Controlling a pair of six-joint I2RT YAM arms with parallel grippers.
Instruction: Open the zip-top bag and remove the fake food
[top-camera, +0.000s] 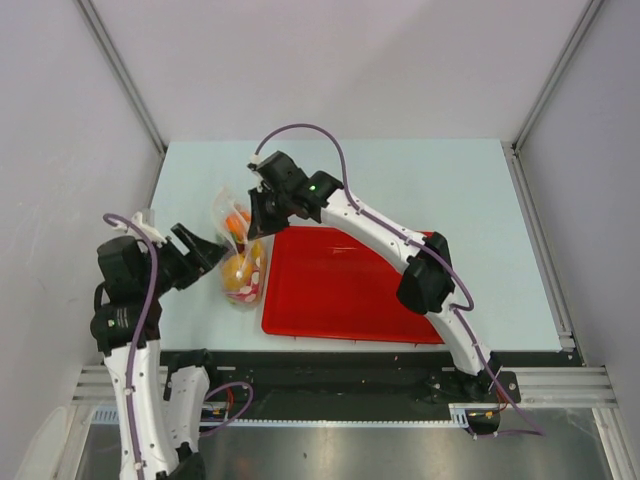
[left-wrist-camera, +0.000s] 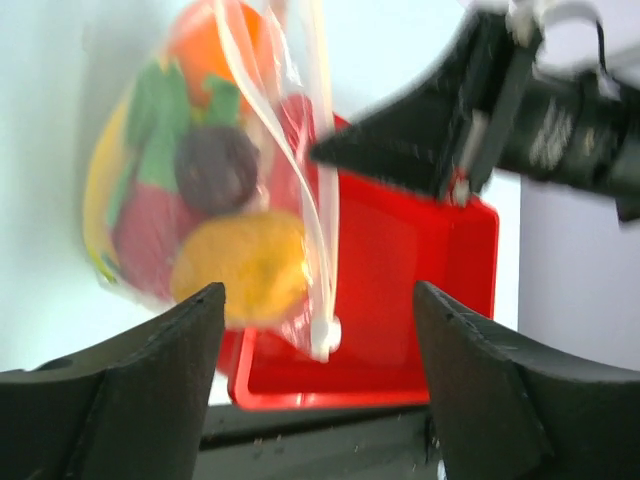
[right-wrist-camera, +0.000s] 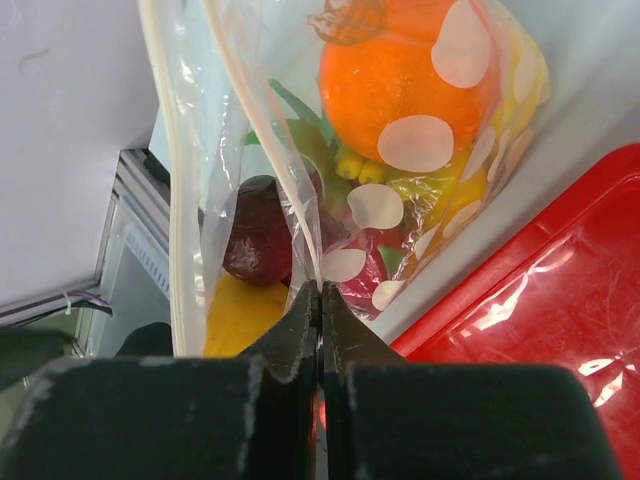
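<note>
Film this thin likely slips and crumples: your right fingers (right-wrist-camera: 296, 335) are clamped on one lip of the zip-top bag (right-wrist-camera: 430, 140), left fingers (left-wrist-camera: 160, 380) apart, so take the other lip.

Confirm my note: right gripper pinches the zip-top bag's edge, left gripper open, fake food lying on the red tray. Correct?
One error: the right wrist view shows the fake food inside the zip-top bag, not on the red tray. The right gripper does pinch the bag's edge; the left gripper is open.
</note>
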